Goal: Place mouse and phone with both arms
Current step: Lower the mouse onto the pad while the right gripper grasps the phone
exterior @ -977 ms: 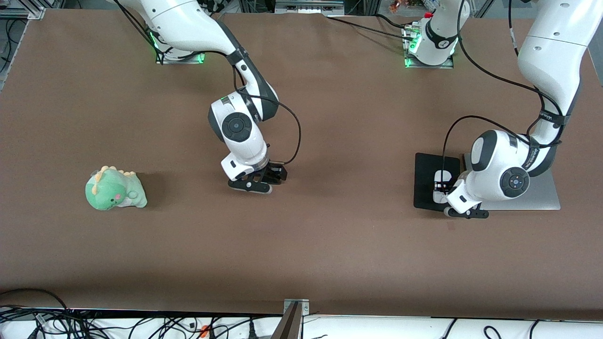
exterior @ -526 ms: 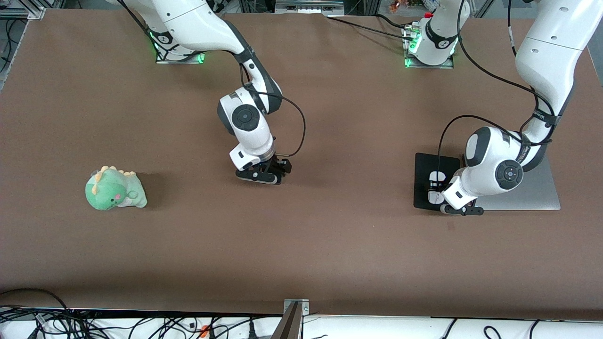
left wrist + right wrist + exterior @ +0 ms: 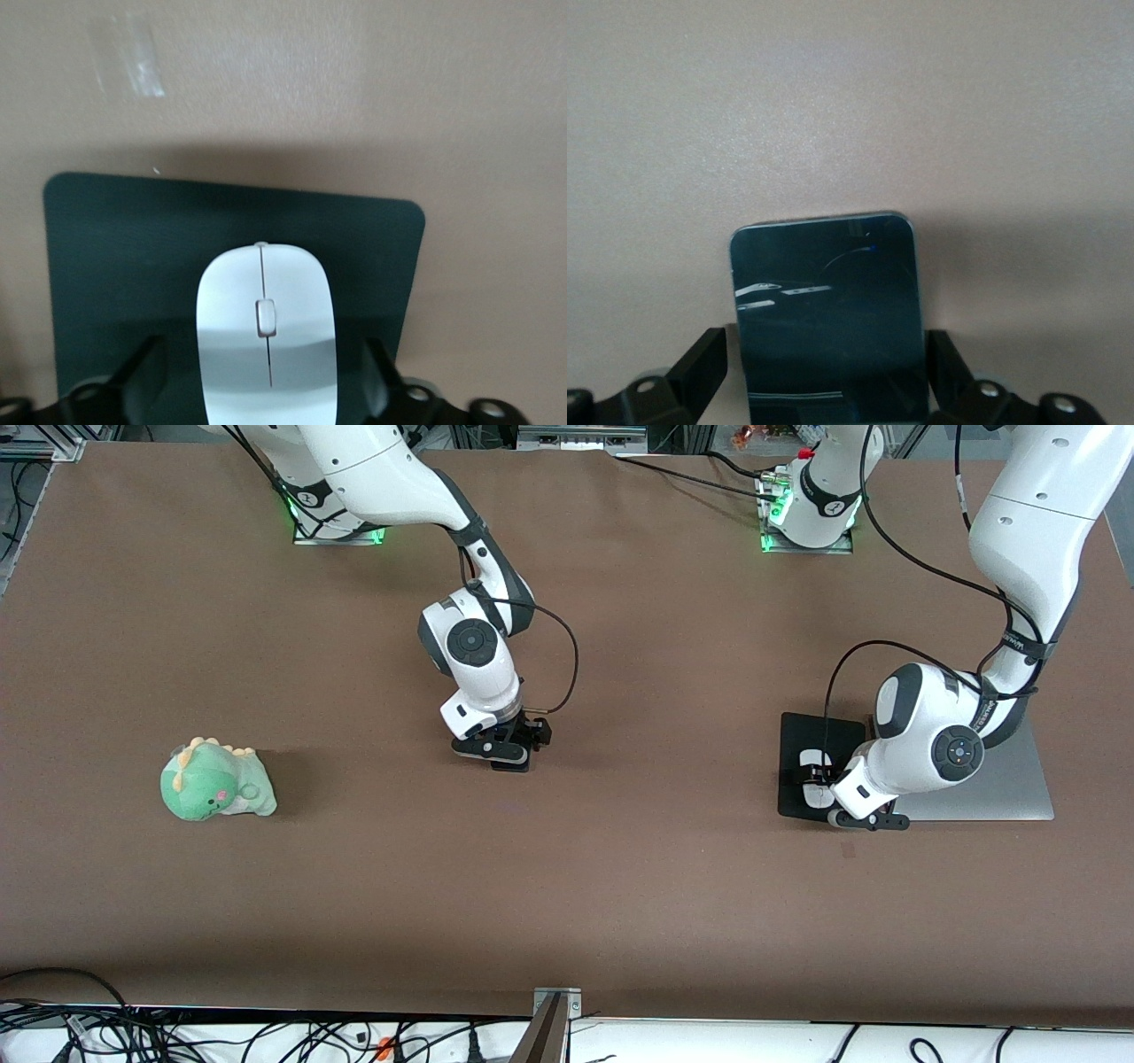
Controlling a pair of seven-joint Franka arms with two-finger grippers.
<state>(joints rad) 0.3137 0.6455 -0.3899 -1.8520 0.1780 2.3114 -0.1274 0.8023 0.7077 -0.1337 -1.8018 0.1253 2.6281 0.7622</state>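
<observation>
You are seeing bare brown table point(image 3: 620, 886) lying all around both arms. The left gripper point(image 3: 864, 819) is straddling the mouse point(image 3: 266, 341) on the mouse pad point(image 3: 115, 257), and the right gripper point(image 3: 500, 755) the phone point(image 3: 830, 314), both with jaws spread wide, gripping nothing.

Lying on the brown table point(image 3: 620, 886) toward the right arm's end: a green plush dinosaur point(image 3: 217, 781) with yellow spikes and a pink cheek. Sitting toward the left arm's end: a black mouse pad point(image 3: 802, 740), touching a flat silver slab point(image 3: 1010, 793) beside it. Sticking to the tabletop near the pad: a strip of clear tape point(image 3: 133, 57). Trailing along the table's nearest edge: tangled cables point(image 3: 177, 1036).
</observation>
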